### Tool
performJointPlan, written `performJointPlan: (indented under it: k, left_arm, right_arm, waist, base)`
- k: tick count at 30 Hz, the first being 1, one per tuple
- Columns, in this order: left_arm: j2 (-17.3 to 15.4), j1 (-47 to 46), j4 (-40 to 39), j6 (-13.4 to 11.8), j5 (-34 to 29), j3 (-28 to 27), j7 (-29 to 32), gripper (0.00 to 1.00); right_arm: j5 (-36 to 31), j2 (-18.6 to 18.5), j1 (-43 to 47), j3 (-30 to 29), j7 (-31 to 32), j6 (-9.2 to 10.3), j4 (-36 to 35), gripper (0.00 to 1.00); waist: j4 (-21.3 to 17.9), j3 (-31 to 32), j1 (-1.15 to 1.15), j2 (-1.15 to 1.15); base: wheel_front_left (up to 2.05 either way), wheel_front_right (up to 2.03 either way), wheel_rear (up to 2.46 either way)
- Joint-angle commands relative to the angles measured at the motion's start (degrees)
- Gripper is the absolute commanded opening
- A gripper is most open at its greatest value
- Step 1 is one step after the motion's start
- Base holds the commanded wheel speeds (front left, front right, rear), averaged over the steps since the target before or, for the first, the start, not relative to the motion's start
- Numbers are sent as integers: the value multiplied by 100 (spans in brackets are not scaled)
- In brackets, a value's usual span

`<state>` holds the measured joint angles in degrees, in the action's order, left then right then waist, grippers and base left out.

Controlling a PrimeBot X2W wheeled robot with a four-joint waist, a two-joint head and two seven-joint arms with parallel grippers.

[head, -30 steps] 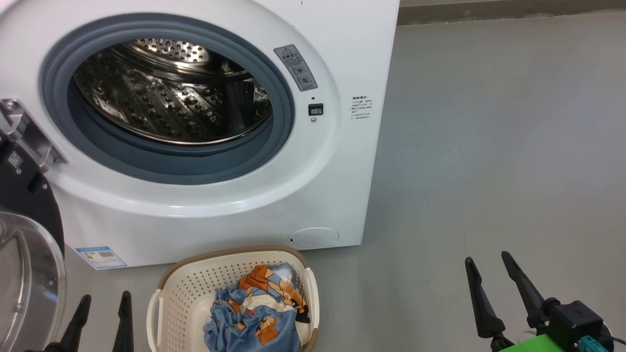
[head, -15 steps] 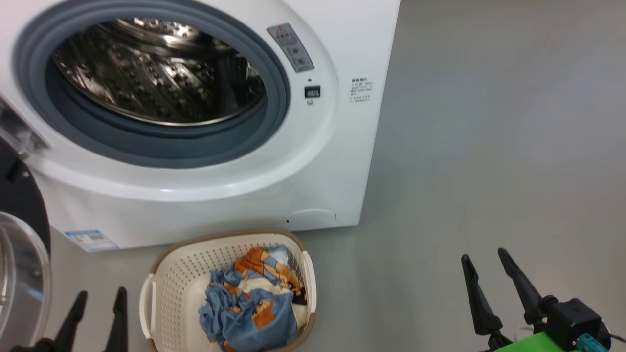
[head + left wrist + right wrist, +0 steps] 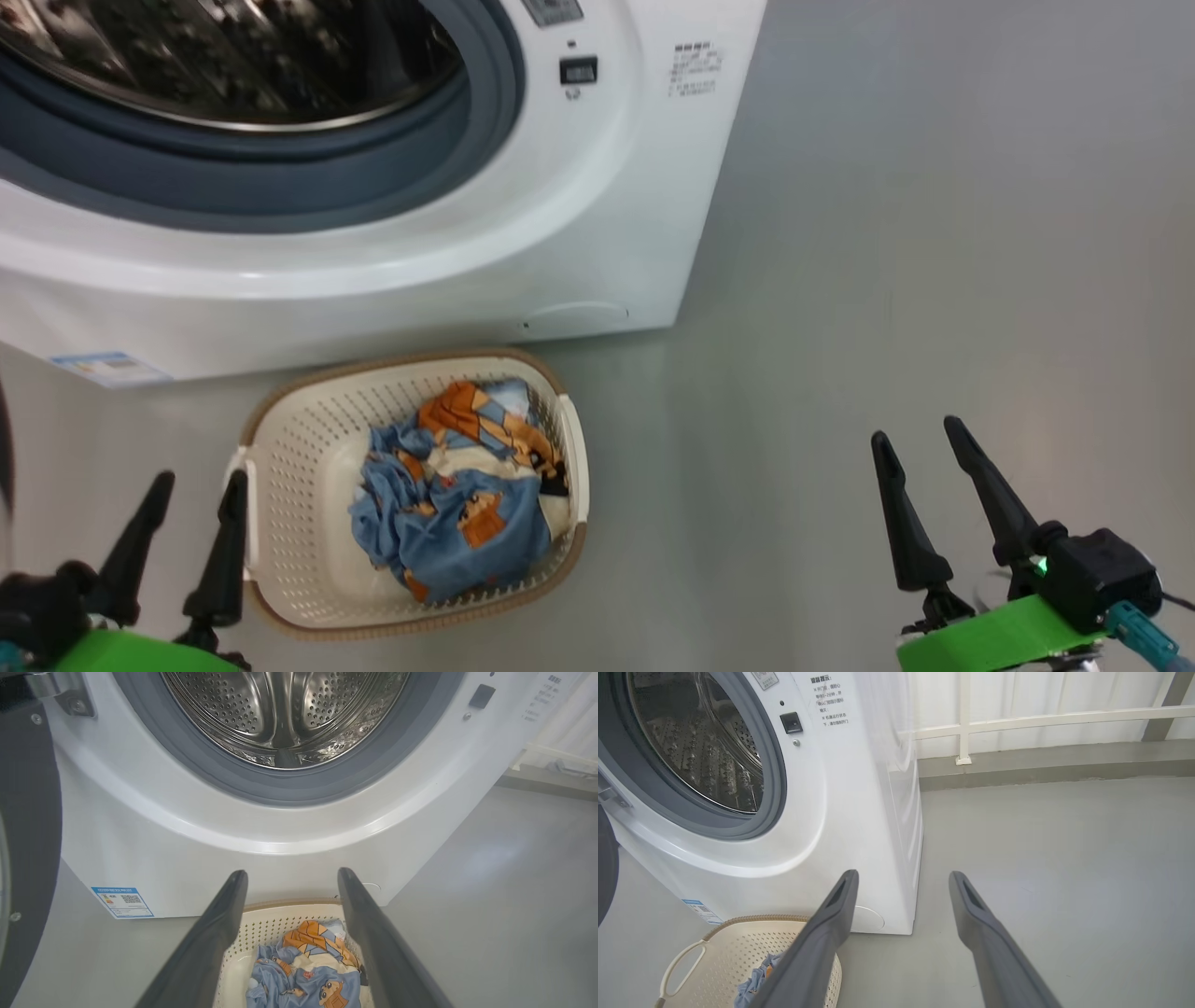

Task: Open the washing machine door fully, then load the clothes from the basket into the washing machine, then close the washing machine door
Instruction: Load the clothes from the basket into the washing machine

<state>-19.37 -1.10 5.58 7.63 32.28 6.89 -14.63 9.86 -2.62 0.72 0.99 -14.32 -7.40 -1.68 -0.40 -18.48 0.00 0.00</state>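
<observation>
The washing machine [image 3: 597, 233] stands at the upper left, its steel drum [image 3: 280, 709] showing bare inside the grey rubber ring. The washing machine door [image 3: 28, 835] is swung out to the left, dark inner face toward me. On the floor in front sits the basket [image 3: 280, 523] with the light-blue and orange clothes [image 3: 457, 495] heaped inside. My left gripper [image 3: 201, 481] is open beside the basket's left handle, and in its wrist view its fingers frame the clothes [image 3: 308, 970]. My right gripper [image 3: 915, 432] is open above bare floor, well right of the basket.
Grey floor [image 3: 934, 233] stretches to the right of the machine. A white railing [image 3: 1017, 718] and a low ledge run along the back. A blue label [image 3: 122, 901] and a round white flap [image 3: 574, 315] mark the machine's lower front.
The head camera has tipped downward, so the machine slid up and the basket rose toward mid-picture. Both grippers stay open, and the clothes lie as before.
</observation>
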Motion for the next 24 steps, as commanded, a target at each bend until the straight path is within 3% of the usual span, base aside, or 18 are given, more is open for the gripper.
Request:
performJointPlan:
  k: [1, 8, 24]
  left_arm:
    - [-254, -224, -100, -14, 77, -176, -37, 100]
    - [-580, -597, -72, -14, 311, 81, -37, 100]
    - [-1457, -1570, 476, -14, 943, 1391, -37, 100]
  right_arm:
    - [65, -26, -148, 173, -68, -9, -198, 100]
    - [52, -26, -211, 194, -68, -9, -413, 100]
    - [173, -26, -238, 376, -68, -9, -725, 100]
  waist:
    - [-155, -446, 0, 0]
    - [-312, -1015, 0, 0]
    - [-736, -2249, 0, 0]
  base:
    - [0, 0, 0]
    - [0, 0, 0]
    - [0, 0, 0]
